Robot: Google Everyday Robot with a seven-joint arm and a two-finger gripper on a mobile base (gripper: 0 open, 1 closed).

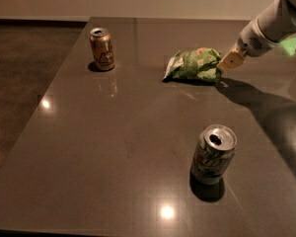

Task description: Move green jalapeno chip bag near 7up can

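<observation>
The green jalapeno chip bag (192,64) lies crinkled on the dark table, at the back right of centre. My gripper (229,61) is at the bag's right end and touches or overlaps its edge; the white arm reaches in from the upper right. The 7up can (214,154) stands upright near the front of the table, well in front of the bag, its opened silver top facing up.
A gold-brown can (102,48) stands upright at the back left of the table (113,147). The table's left edge runs diagonally, with dark floor beyond it. A wall lies behind the far edge. The arm's shadow falls across the table's right side.
</observation>
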